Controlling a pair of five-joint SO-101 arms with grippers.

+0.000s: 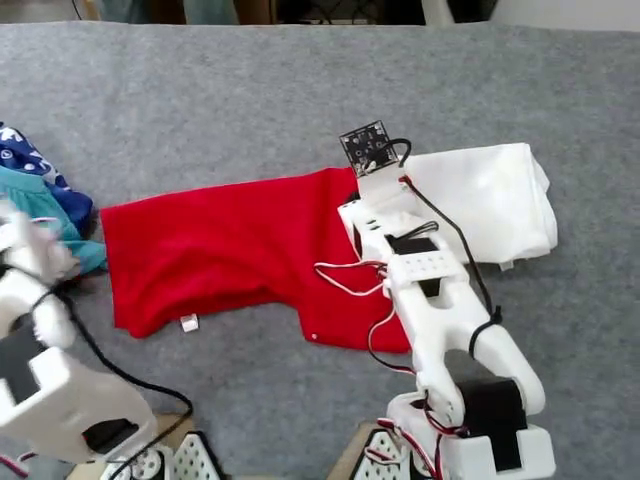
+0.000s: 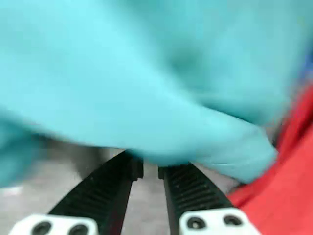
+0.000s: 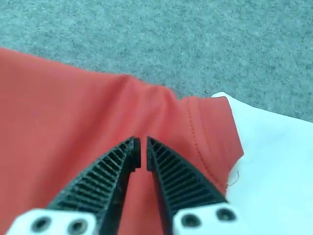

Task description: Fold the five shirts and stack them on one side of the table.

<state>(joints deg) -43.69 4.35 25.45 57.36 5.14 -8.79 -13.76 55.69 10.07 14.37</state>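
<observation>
From above, the grey felt surface (image 1: 250,90) has open room along its far edge; a smooth red shirt (image 1: 220,250) lies mid-surface, a folded white shirt (image 1: 490,200) lies toward the right edge, and a teal shirt (image 1: 40,200) is bunched at the left edge. At the left wrist, the ribbed black left claw (image 2: 150,171) is narrowed to a slit beneath teal folds. At the right wrist, the right claw (image 3: 143,147) is equally narrow and hovers over the red shirt's stitched hem.

Grey table (image 1: 250,90) carries red shirt (image 1: 220,250), white shirt (image 1: 490,195), teal shirt (image 1: 30,200), blue shirt (image 1: 22,160).

Grey felt tabletop (image 1: 200,90), dark strip beyond; perhaps furniture legs (image 1: 330,10)
</observation>
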